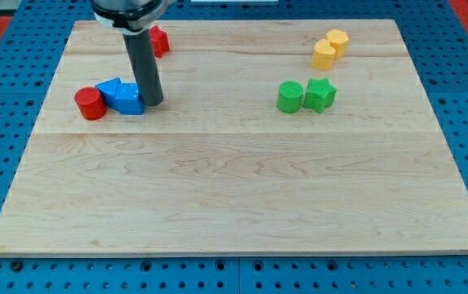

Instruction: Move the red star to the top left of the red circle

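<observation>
**Tip parked beside the blue blocks, red star not yet moved**

From my remote seat I saw my tip (153,104) resting on the wooden tabletop (234,204), just at the view's right edge of a blue block (126,99), touching it or very nearly so. A second blue block (108,87) sat pressed against that one on its upper left; I could not make out either shape with confidence. The rig carried no claw, only the dark rod, so there was nothing spread, pressed together or pinching to report.

The red circle (90,104) stood at the view's left of the blue pair, touching or just beside them. The red star (159,41) lay near the view's top edge of the tabletop, partly hidden behind the rod, up and to the right of the red circle and well apart from it. I judged the task barely begun, since the star belonged on the circle's upper left and was on the wrong side.

I judged the rod's position awkward for the job: it sat below the star, whereas pushing the star leftward called for coming in from its right. The blue blocks crowded the circle's right flank, so a careless sweep could have knocked the circle away.

Far off at the view's right, two green blocks (305,95) and two yellow blocks (331,49) sat in touching pairs, clear of any likely path.
</observation>
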